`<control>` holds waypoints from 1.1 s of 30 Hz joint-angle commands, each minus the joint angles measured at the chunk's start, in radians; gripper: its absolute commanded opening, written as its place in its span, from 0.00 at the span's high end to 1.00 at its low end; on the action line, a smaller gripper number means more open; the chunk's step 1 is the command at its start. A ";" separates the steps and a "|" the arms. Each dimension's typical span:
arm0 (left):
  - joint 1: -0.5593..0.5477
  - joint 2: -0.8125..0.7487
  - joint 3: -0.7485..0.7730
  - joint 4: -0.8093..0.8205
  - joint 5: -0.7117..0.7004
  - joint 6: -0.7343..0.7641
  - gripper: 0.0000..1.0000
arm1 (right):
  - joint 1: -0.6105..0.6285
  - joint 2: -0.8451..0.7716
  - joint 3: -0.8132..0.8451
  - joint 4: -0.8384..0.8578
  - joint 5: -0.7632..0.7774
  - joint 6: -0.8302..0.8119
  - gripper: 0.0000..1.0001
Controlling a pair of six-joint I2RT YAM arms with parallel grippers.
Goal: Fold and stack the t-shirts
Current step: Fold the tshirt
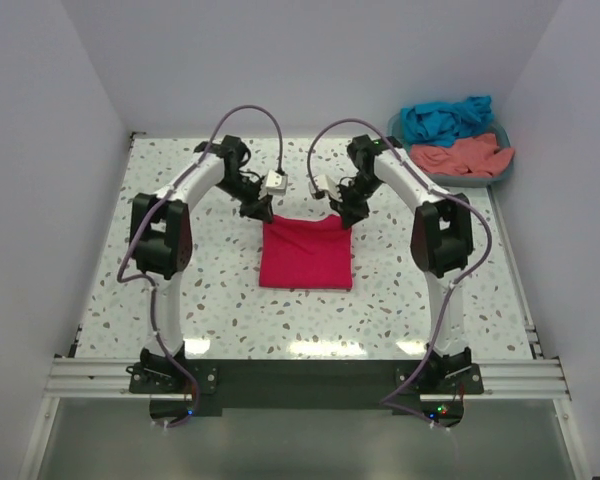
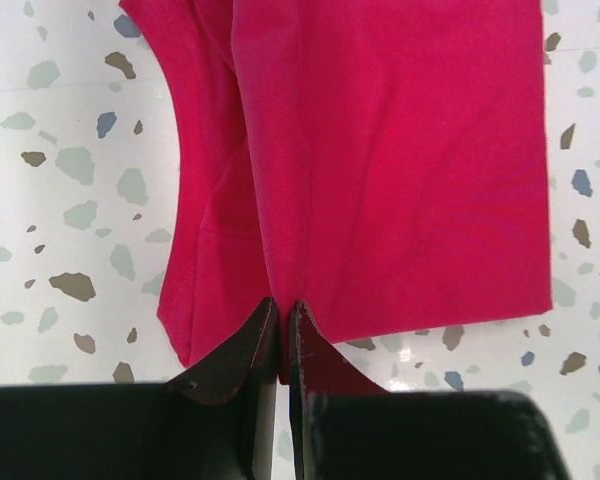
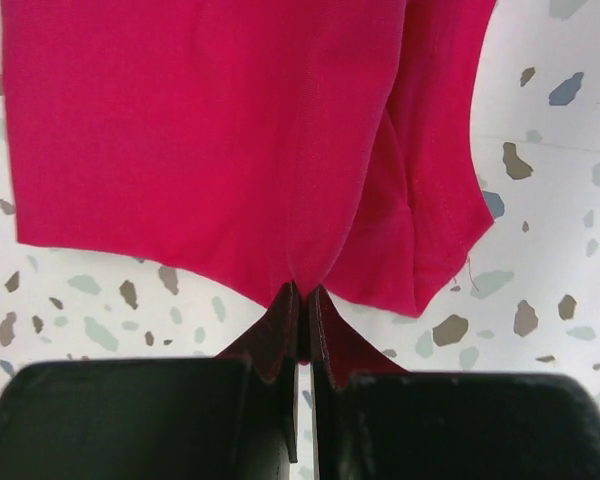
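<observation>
The crimson-pink t-shirt [image 1: 306, 253] lies folded into a rough square in the middle of the table. My left gripper [image 1: 261, 211] is shut on its far left corner; the left wrist view shows the cloth [image 2: 380, 150] pinched between the two dark fingers [image 2: 248, 350]. My right gripper [image 1: 342, 215] is shut on the far right corner, and the right wrist view shows the cloth [image 3: 210, 130] pinched the same way. The teal-blue t-shirt [image 1: 445, 118] and the salmon-coral t-shirt [image 1: 460, 155] lie crumpled in the basket at the far right.
A teal plastic basket [image 1: 507, 165] stands at the table's far right corner. White walls close in on the left, back and right. The speckled tabletop [image 1: 210, 300] runs to a metal rail at the near edge.
</observation>
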 commanded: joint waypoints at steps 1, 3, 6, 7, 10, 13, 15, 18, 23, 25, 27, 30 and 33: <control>0.008 0.071 0.055 0.018 0.012 -0.011 1.00 | -0.007 0.069 0.060 0.039 0.007 -0.006 1.00; 0.010 0.117 0.052 0.061 -0.005 -0.044 1.00 | -0.007 0.132 0.093 0.061 0.018 0.017 1.00; 0.010 0.147 0.023 0.136 -0.021 -0.113 1.00 | -0.007 0.189 0.123 0.075 0.020 0.048 1.00; 0.010 0.148 0.002 0.155 -0.022 -0.121 1.00 | -0.007 0.197 0.120 0.075 0.018 0.063 1.00; 0.008 0.139 -0.056 0.159 -0.025 -0.127 1.00 | -0.005 0.187 0.082 0.073 0.007 0.092 1.00; 0.008 0.089 -0.156 0.166 -0.016 -0.120 1.00 | -0.001 0.108 -0.062 0.120 -0.017 0.130 1.00; 0.008 0.027 -0.214 0.172 0.007 -0.115 1.00 | 0.007 0.050 -0.207 0.154 -0.037 0.151 1.00; 0.005 -0.071 -0.340 0.164 0.045 -0.092 1.00 | 0.033 -0.064 -0.375 0.208 -0.080 0.201 1.00; 0.007 -0.287 -0.537 0.198 0.123 -0.090 0.73 | 0.061 -0.219 -0.504 0.231 -0.174 0.344 0.63; 0.005 -0.379 -0.595 0.326 0.147 -0.153 0.61 | 0.044 -0.242 -0.483 0.237 -0.215 0.469 0.57; -0.003 -0.416 -0.620 0.424 0.159 -0.265 0.52 | 0.018 -0.279 -0.478 0.298 -0.292 0.634 0.54; -0.049 -0.419 -0.591 0.523 0.147 -0.327 0.51 | -0.001 -0.326 -0.524 0.433 -0.341 0.890 0.55; -0.110 -0.361 -0.560 0.548 0.136 -0.351 0.51 | -0.007 -0.331 -0.581 0.654 -0.323 1.072 0.62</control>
